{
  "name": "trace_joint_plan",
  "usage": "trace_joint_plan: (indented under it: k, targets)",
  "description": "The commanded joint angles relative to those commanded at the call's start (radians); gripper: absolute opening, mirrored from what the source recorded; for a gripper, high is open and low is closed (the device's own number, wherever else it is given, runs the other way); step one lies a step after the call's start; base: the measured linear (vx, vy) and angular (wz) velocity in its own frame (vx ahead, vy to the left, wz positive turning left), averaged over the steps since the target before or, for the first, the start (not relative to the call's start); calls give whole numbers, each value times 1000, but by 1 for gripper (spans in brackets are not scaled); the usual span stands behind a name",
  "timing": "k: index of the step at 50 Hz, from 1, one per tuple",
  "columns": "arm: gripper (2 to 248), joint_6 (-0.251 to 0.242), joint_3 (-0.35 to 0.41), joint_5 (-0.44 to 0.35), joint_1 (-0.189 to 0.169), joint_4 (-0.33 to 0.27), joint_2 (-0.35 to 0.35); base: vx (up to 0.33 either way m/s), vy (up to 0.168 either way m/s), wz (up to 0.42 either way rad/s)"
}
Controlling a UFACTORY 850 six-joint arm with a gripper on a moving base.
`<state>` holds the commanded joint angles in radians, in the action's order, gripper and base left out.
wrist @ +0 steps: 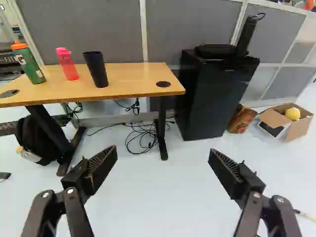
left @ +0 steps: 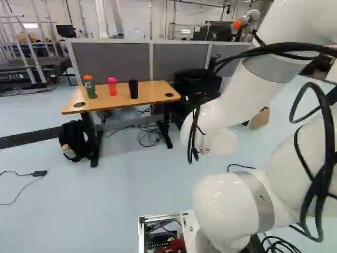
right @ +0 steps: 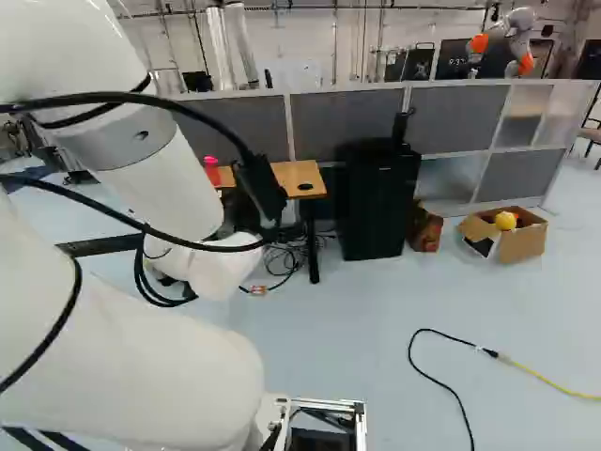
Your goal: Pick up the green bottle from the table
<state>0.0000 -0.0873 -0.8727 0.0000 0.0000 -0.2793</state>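
Ideally, the approach to the counter [wrist: 133,80] is slow and bears toward its end away from the fridge [wrist: 210,94], where the green bottle [wrist: 31,66] stands beside the pink bottle [wrist: 68,65], the wide, empty jaws [wrist: 163,154] squaring up before they close.

Smooth wood tabletop [wrist: 131,81] (slightly glossy).

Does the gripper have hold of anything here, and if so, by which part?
Nothing is held: the gripper stands open with only bare floor between its fingers, and the green bottle stands on the table.
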Motion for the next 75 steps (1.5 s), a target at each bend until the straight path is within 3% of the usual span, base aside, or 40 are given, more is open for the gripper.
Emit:
trace_joint_plan:
  k: [34, 75]
  targets:
    - [247, 0, 0, 0, 0, 0, 0, 0, 2, 13]
    - [247, 0, 0, 0, 0, 0, 0, 113, 79, 398]
